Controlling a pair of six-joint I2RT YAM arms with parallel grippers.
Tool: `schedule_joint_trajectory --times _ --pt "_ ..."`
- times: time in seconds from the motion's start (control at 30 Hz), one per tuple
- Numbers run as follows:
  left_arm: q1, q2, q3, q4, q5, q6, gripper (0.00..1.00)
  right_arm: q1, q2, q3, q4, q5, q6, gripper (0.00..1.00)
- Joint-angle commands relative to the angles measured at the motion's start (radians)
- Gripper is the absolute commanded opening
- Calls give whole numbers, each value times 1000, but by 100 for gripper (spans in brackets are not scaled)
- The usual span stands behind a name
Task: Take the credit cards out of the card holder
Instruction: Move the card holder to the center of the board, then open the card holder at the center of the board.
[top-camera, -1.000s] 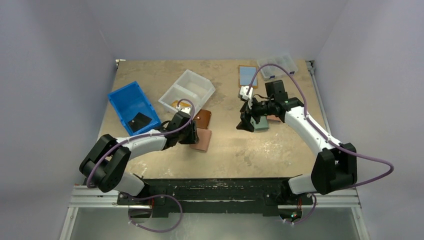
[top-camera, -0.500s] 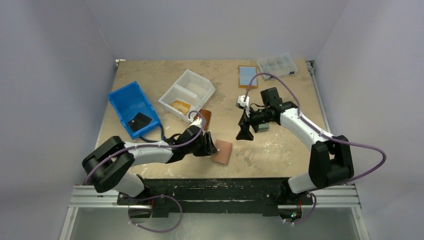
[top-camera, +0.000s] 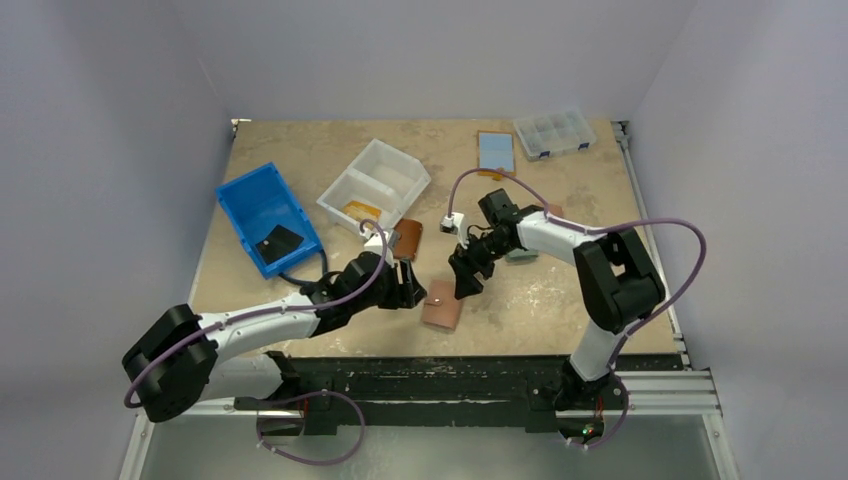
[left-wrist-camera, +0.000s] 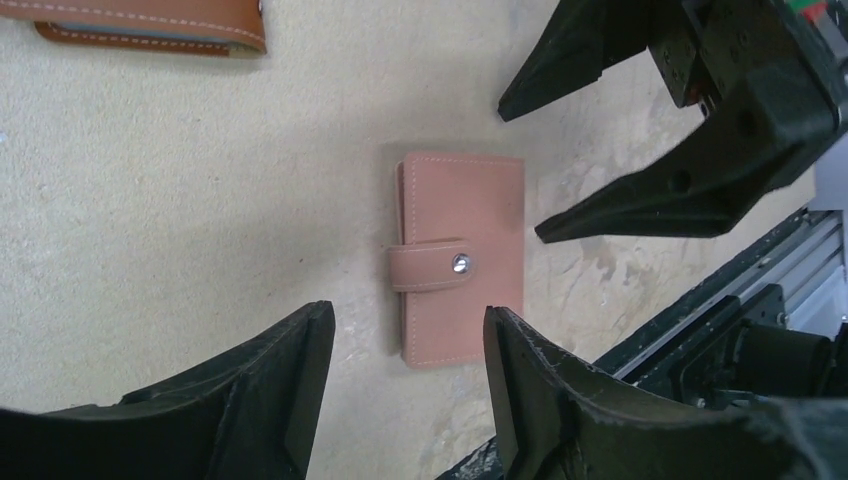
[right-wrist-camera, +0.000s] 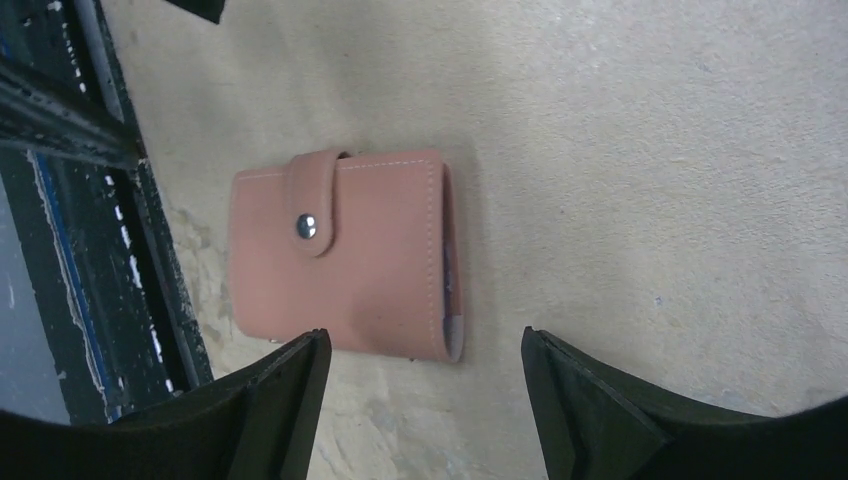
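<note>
The pink card holder (top-camera: 441, 303) lies flat on the table near the front edge, snapped shut by its strap. It also shows in the left wrist view (left-wrist-camera: 462, 258) and the right wrist view (right-wrist-camera: 345, 255). The credit cards are hidden inside; only a thin pale edge (right-wrist-camera: 453, 335) shows at its open side. My left gripper (top-camera: 410, 292) is open and empty just left of the holder (left-wrist-camera: 405, 320). My right gripper (top-camera: 465, 283) is open and empty, hovering over the holder's right side (right-wrist-camera: 420, 345).
A brown wallet (top-camera: 406, 238) lies behind the left gripper. A blue bin (top-camera: 268, 215) and a white divided bin (top-camera: 375, 180) stand at the left. A light-blue card on a brown panel (top-camera: 495, 152) and a clear organiser box (top-camera: 555, 132) sit at the back. The black front rail (top-camera: 420, 370) is close.
The pink holder slid right and nearer the front with my left gripper, then stayed put. My right gripper swung left and forward to hover over it.
</note>
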Motion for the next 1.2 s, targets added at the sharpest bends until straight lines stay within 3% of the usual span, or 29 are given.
schedule_joint_trajectory --times 0.0,0.17,0.43,0.57,0.67,0.9,0.97,1.07,1.17 --pt "4 22 -26 71 22 27 59 -2 55 70 25 10 90 78" --pt "-3 80 1 106 60 64 59 5 123 97 -14 -46 89 74" --pt "-29 183 96 1 -19 77 60 11 186 131 -81 -95 55 49" --pt "-72 231 159 -58 -82 71 61 10 202 143 -102 -110 44 29" --pt "-114 245 198 -116 -137 82 61 10 210 153 -121 -139 32 1" --pt "-224 260 288 -234 -309 107 60 10 190 152 -121 -180 33 0" --pt "-263 282 331 -296 -390 85 56 10 190 152 -121 -186 34 0" --pt "-315 348 403 -369 -473 55 42 10 196 155 -126 -194 33 0" --pt "-356 432 482 -440 -538 29 41 8 195 154 -128 -196 33 0"
